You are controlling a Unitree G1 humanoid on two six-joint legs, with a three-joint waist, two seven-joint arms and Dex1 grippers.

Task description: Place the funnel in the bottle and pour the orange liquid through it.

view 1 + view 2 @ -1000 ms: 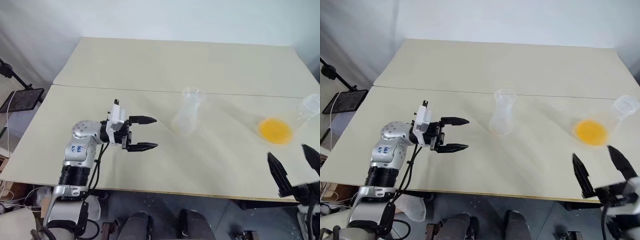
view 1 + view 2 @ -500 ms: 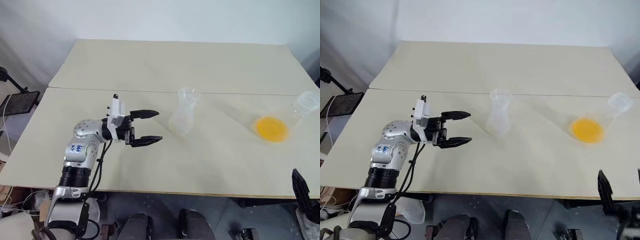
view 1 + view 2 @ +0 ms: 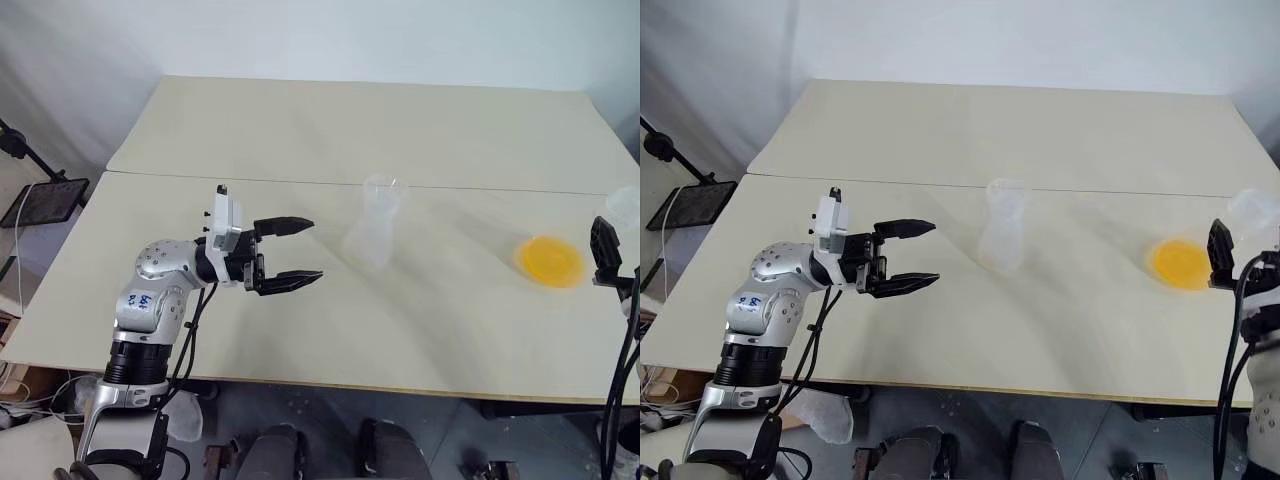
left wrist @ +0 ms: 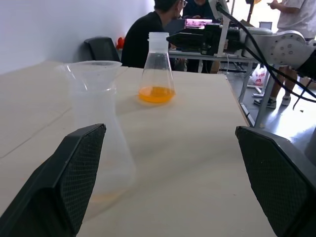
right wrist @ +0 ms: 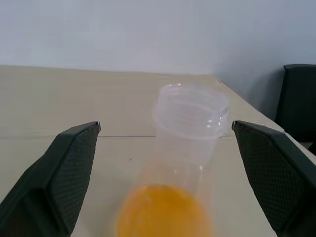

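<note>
Funnel (image 4: 91,69) is already sitting in the mouth of the bottle (image 3: 372,232), its wide rim resting on the neck, so the first part of the job looks done and the pouring is the step now in hand.

Nearest, on the left, the left gripper (image 3: 290,252) is hovering above the table (image 3: 300,130), its arm bent at the elbow and its two black fingers pointing right toward the bottle, spread wide with nothing between them. It is standing short of the bottle, with bare tabletop between.

At the right edge, the right gripper (image 5: 163,173) is reaching forward at the flask (image 4: 156,69) that is holding the orange liquid (image 3: 549,260). In its wrist view the fingers are standing wide apart on either side of the flask's neck, not yet touching the glass, so nothing is gripped.

Farther in, mid-table, the bottle is standing upright, well apart from the flask off to its right.

My judgement: the next move calls for the right fingers closing squarely on the flask's neck, then a lift and a carry leftward to the funnel's rim. The left gripper may need to steady the bottle, since it looks light and top-heavy with the funnel on it.
</note>
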